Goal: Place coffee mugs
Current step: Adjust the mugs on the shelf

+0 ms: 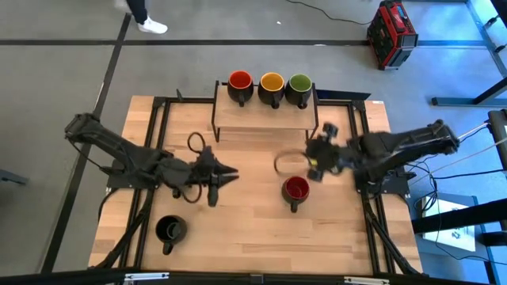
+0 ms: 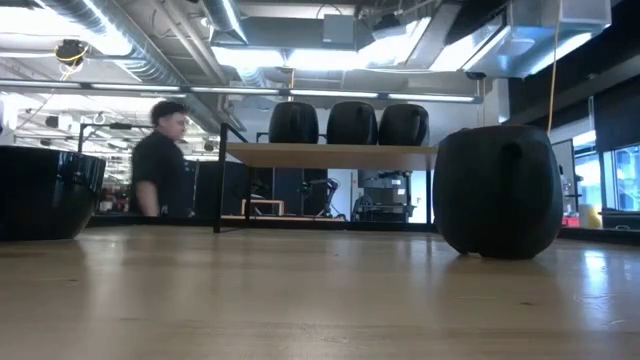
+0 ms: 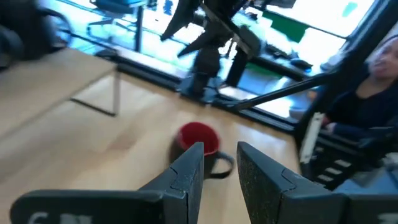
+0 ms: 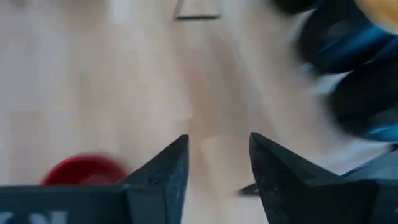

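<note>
Three coffee mugs stand in a row on a small raised shelf (image 1: 261, 117) at the table's far middle, with red (image 1: 239, 81), yellow-orange (image 1: 272, 82) and green (image 1: 299, 83) insides. A red-inside mug (image 1: 296, 189) (image 3: 198, 138) (image 4: 84, 171) stands upright on the table right of centre, its handle toward the near edge. A black-inside mug (image 1: 170, 229) stands at the near left. My left gripper (image 1: 230, 172) (image 3: 219, 149) hovers open left of centre. My right gripper (image 1: 310, 165) (image 4: 217, 140) hovers open just beyond the red-inside mug. Neither holds anything.
In the low view the red-inside mug (image 2: 497, 190) looms at the right and the black-inside mug (image 2: 45, 192) at the left, the shelf (image 2: 330, 155) behind them. A person (image 2: 160, 160) stands beyond the table. A red toolbox (image 1: 391, 32) sits on the floor.
</note>
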